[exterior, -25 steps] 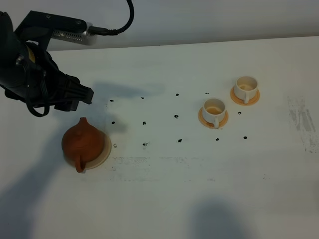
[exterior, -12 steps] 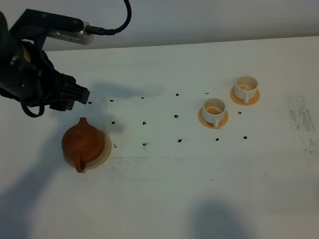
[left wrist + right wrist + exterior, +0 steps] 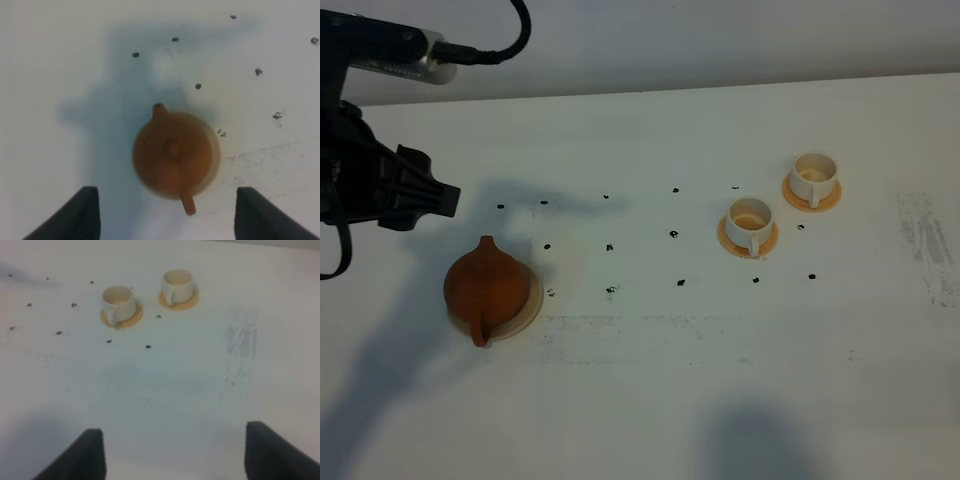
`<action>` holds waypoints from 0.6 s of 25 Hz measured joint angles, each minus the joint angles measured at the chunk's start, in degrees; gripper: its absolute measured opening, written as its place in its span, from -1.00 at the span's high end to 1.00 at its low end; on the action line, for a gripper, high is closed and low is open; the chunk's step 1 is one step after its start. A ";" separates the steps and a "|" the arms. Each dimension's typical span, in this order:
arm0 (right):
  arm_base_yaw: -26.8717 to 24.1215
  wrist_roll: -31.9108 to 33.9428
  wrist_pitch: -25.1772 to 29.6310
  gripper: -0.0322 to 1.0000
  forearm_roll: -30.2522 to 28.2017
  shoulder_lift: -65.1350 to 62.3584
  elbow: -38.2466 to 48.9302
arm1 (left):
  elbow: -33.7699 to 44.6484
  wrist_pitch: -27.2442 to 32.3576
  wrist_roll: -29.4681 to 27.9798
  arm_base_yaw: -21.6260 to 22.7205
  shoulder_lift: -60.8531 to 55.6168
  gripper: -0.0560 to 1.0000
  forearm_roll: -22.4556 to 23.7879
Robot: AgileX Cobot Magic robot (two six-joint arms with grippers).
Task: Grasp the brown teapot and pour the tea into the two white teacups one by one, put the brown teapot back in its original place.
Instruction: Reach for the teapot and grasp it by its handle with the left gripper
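From the high camera, one brown teapot (image 3: 488, 288) sits on one pale tan coaster (image 3: 533, 299) at the left of the white table (image 3: 650, 400), its spout pointing to the far edge and its handle to the near edge. The left gripper (image 3: 440, 197) hangs above the table just beyond the teapot, apart from it. To the right stand two white teacups, the nearer cup (image 3: 752, 221) and the farther cup (image 3: 814, 174), each on its own orange saucer, two saucers in all, well apart from the teapot. More than a dozen small black marks (image 3: 609, 246) dot the table between teapot and cups. In the left wrist view, the left gripper (image 3: 166, 191) looks down on the single teapot (image 3: 175, 155), lid knob (image 3: 173, 149) centred, with the coaster (image 3: 216, 159) showing as a pale rim; its two dark fingers (image 3: 75, 215) are spread wide and grip nothing. In the right wrist view, the right gripper (image 3: 172, 432) is likewise spread wide with only bare table between its two fingers (image 3: 280, 452), and both teacups (image 3: 118, 300) (image 3: 177, 284) stand ahead on their saucers (image 3: 132, 317).
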 joint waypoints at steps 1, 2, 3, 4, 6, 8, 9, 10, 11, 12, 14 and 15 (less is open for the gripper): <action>0.00 0.00 0.00 -0.21 0.00 0.00 0.00 | 0.07 0.21 -0.05 0.00 -0.23 -0.18 0.00; 0.00 0.00 0.00 -0.21 0.00 0.00 0.00 | 0.31 0.27 -0.14 0.00 -0.44 -0.18 -0.08; 0.00 0.00 0.00 -0.21 0.00 0.00 0.00 | 0.62 0.28 -0.19 0.00 -0.56 -0.18 -0.40; 0.00 0.00 0.00 -0.21 0.00 0.00 0.00 | 1.26 0.22 -0.30 0.00 -0.62 -0.18 -0.88; 0.00 0.00 0.00 -0.21 0.00 0.00 0.00 | 3.73 -0.34 -0.76 0.00 -1.05 -0.18 -1.42; 0.00 0.00 0.00 -0.21 0.00 0.00 0.00 | 7.30 -2.36 -1.96 0.00 -2.08 -0.18 -1.93; 0.00 0.00 0.00 -0.21 0.00 0.00 0.00 | 9.33 -3.57 -2.45 0.00 -2.84 -0.18 -2.30; 0.00 0.00 0.00 -0.21 0.00 0.00 0.00 | 10.92 -4.98 -3.06 0.00 -3.63 -0.18 -2.66; 0.00 0.00 0.00 -0.21 0.00 0.00 0.00 | 12.58 -6.12 -3.46 0.00 -4.46 -0.18 -2.82; 0.00 0.00 0.00 -0.21 0.00 0.00 0.00 | 13.95 -6.85 -3.76 0.00 -5.13 -0.18 -2.96; 0.00 0.00 0.00 -0.21 0.00 0.00 0.00 | 15.91 -7.70 -4.18 0.00 -6.20 -0.18 -3.83; 0.00 0.00 0.00 -0.21 0.00 0.00 0.00 | 16.65 -7.76 -4.30 0.00 -6.36 -0.18 -4.76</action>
